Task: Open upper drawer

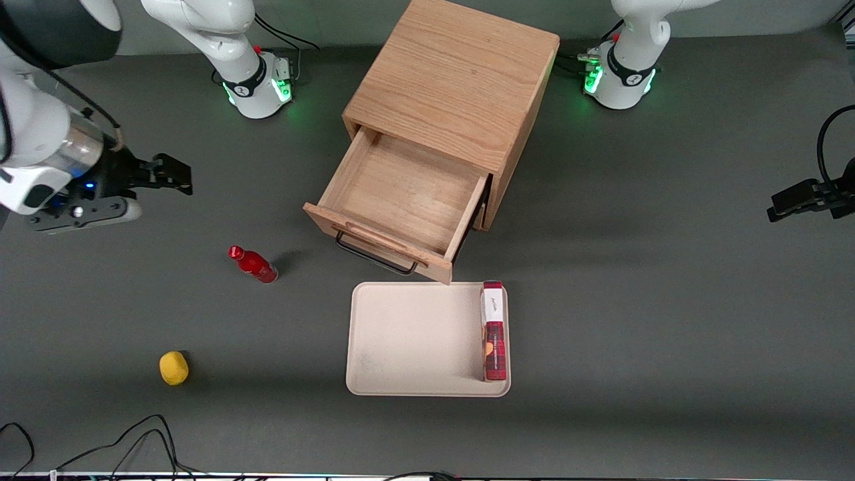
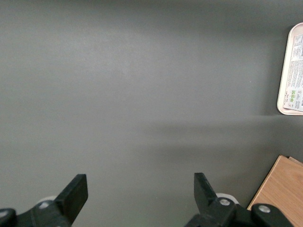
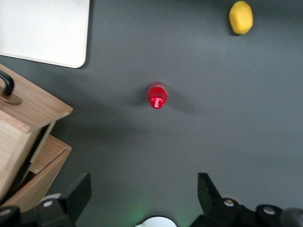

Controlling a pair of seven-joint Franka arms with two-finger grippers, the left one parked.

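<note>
The upper drawer point(image 1: 401, 194) of the light oak cabinet point(image 1: 454, 73) stands pulled far out, and its plain-wood box is empty. Its black bar handle point(image 1: 377, 257) hangs under the wooden rail on the front that faces the camera. The wrist view catches the drawer front point(image 3: 33, 106) and one end of the handle point(image 3: 7, 82). My gripper point(image 1: 177, 175) hovers above the table toward the working arm's end, well apart from the drawer. It is open point(image 3: 143, 187) with nothing between its fingers.
A red bottle point(image 1: 254, 264) point(image 3: 157, 95) stands on the table between my gripper and the drawer. A yellow lemon-like object point(image 1: 174, 367) point(image 3: 241, 17) sits nearer the camera. A beige tray point(image 1: 401, 334) holding a red box point(image 1: 494, 331) lies in front of the drawer.
</note>
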